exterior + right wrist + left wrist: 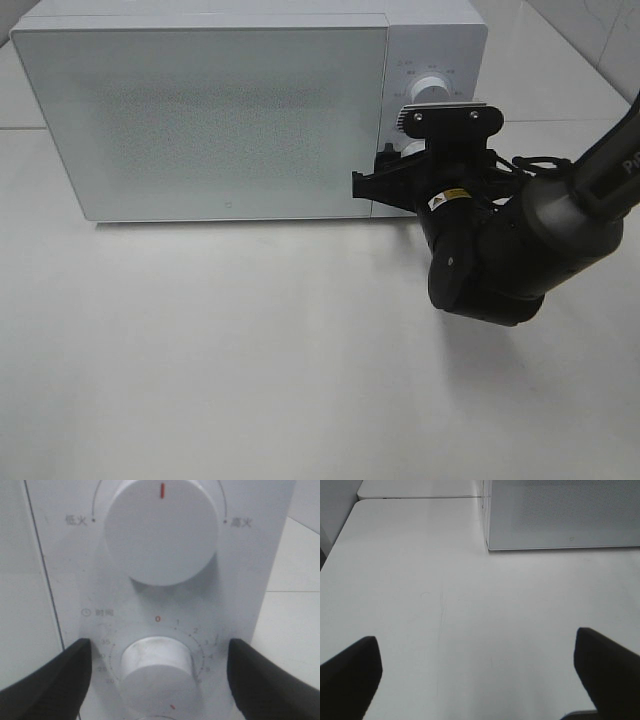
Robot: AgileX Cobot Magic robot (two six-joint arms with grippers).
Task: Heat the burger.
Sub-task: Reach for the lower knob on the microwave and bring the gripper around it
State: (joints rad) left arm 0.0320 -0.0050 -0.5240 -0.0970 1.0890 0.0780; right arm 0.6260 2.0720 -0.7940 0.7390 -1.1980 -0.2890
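Observation:
The burger is out of view. The white microwave (220,110) stands at the back of the table with its frosted door shut. My right gripper (398,172) is up against the control panel. In the right wrist view this gripper (159,680) is open, its dark fingers (55,680) on either side of the lower timer knob (157,667) with a gap on each side. The upper power knob (161,530) has its red mark pointing straight up. My left gripper (477,680) is open over bare table and holds nothing.
The white table (250,360) stretches in front of the microwave. The right arm's black body (500,250) hangs over the table's right side. In the left wrist view the microwave's lower corner (560,515) and a table seam (420,498) lie ahead.

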